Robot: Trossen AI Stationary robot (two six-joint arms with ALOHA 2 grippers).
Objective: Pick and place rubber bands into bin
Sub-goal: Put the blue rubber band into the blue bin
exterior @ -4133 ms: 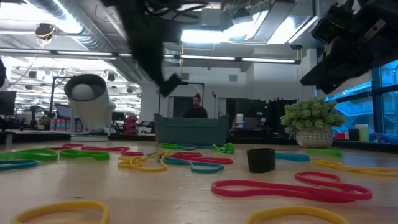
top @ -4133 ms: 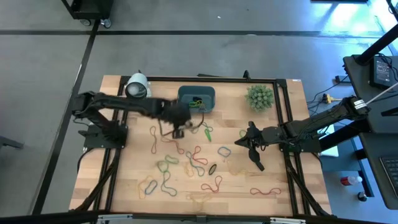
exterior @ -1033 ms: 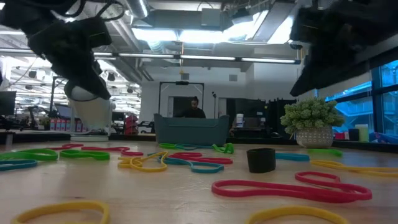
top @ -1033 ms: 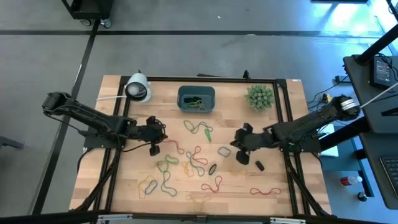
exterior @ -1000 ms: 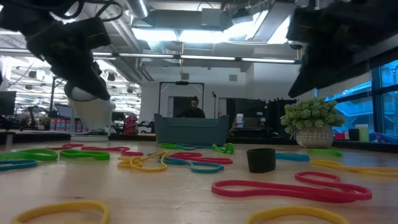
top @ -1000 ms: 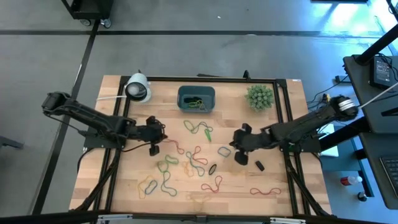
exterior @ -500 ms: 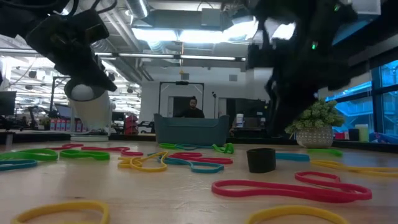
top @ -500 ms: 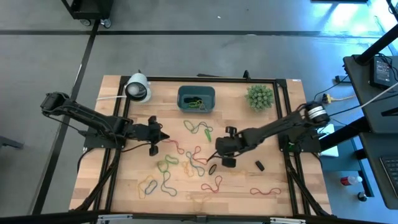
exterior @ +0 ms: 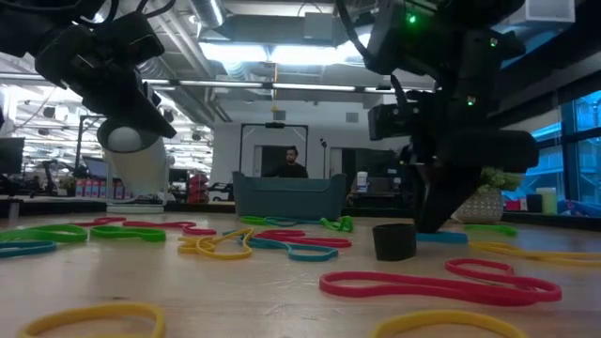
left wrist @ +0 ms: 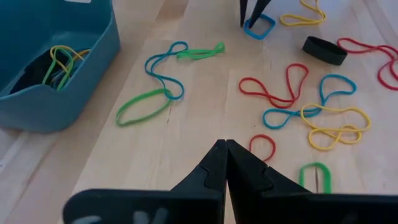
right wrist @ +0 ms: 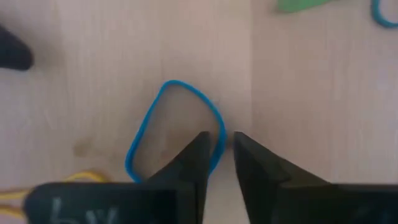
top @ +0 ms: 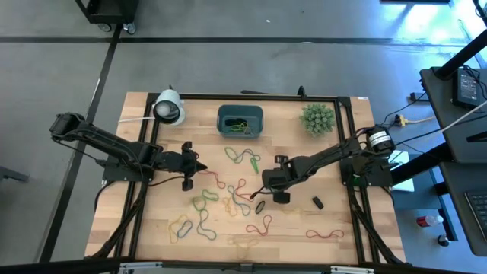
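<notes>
The right gripper (right wrist: 219,155) is down at the centre of the surface (top: 152,217), its two dark wedge-shaped fingers (right wrist: 189,163) slightly apart and straddling one side of a thin blue rubber band (right wrist: 171,124), a rounded, almost squarish loop lying flat on the pale wood. Whether the strand is pinched yet cannot be told. In the left wrist view the same finger tips stand on the edge of that blue loop (left wrist: 258,26). At about 7 o'clock from it lies a small black oval ring (top: 259,206), matte and thicker than the bands; a short black piece (top: 317,202) lies at about 4 o'clock.

The left gripper (left wrist: 225,152) waits at 9 o'clock of the surface, its tapered black fingers pressed together and holding nothing.

The remaining rubber bands (top: 242,190) spread over the wooden planks from the centre toward 6 and 7 o'clock: floppy loops in red, green, yellow and blue, several twisted into figure-eights.

The bin (top: 240,120), a smooth teal plastic tub with rounded corners, sits at 12 o'clock and has a few yellow and green bands in it. A spiky green ball plant (top: 317,119) stands at about 1 o'clock, a white cylinder (top: 168,107) at 11 o'clock.
</notes>
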